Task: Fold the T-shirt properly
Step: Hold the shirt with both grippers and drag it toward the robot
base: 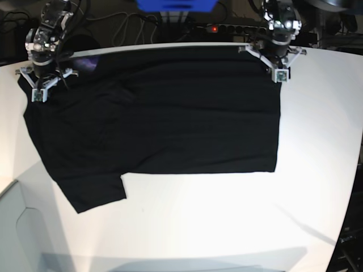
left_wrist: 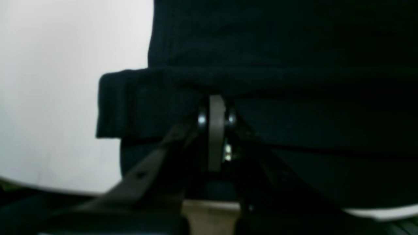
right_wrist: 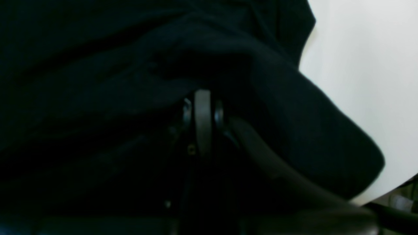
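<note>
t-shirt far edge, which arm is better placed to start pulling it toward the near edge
Neither clearly: both are shut on the T-shirt along its far edge. The left gripper pinches the hem corner, the right gripper the sleeve end. A judgement: move both together.

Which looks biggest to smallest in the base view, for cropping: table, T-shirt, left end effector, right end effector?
1. table
2. T-shirt
3. left end effector and right end effector: they look alike, so unranked.

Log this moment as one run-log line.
T-shirt: far side held up off table, plain side up | left gripper: shut on far hem | right gripper: shut on T-shirt
</note>
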Robot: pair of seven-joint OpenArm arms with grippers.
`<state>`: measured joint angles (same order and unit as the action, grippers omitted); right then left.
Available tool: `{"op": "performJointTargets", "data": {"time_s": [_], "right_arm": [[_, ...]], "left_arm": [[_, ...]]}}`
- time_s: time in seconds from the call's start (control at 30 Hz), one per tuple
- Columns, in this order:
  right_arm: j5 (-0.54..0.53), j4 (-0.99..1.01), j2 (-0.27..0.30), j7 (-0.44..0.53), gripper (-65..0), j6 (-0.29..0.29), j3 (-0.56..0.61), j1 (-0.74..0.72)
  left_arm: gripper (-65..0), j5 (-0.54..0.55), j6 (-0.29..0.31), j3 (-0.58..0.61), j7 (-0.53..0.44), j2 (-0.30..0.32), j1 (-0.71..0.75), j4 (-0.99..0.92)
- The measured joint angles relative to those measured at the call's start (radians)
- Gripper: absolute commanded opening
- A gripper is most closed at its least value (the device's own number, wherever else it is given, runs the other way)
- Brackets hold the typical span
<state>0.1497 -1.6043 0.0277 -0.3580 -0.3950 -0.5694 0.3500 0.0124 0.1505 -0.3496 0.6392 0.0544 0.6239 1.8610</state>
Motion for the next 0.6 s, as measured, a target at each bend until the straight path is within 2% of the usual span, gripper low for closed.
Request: {"op": "performJointTargets", "data": {"time_s": [0.13, 0.43, 0.6], "right_arm": [[0.002, -0.014, -0.008, -0.029, -65.0, -0.002, -0.020, -0.008], [0.019, -0.108, -0.011, -0.111, -65.0, -0.012, -0.023, -0.025], [0.019, -0.154, -0.017, -0.117, -65.0, -0.012, -0.020, -0.042]], "left_arm": [[-65.0, -0.005, -0.012, -0.003, -0.003, 0.014, -0.014, 0.008], [-65.0, -0.004, -0.012, -0.002, 0.006, 0.005, -0.020, 0.012], [-64.7, -0.005, -0.013, -0.002, 0.007, 0.006, -0.013, 0.077]]}}
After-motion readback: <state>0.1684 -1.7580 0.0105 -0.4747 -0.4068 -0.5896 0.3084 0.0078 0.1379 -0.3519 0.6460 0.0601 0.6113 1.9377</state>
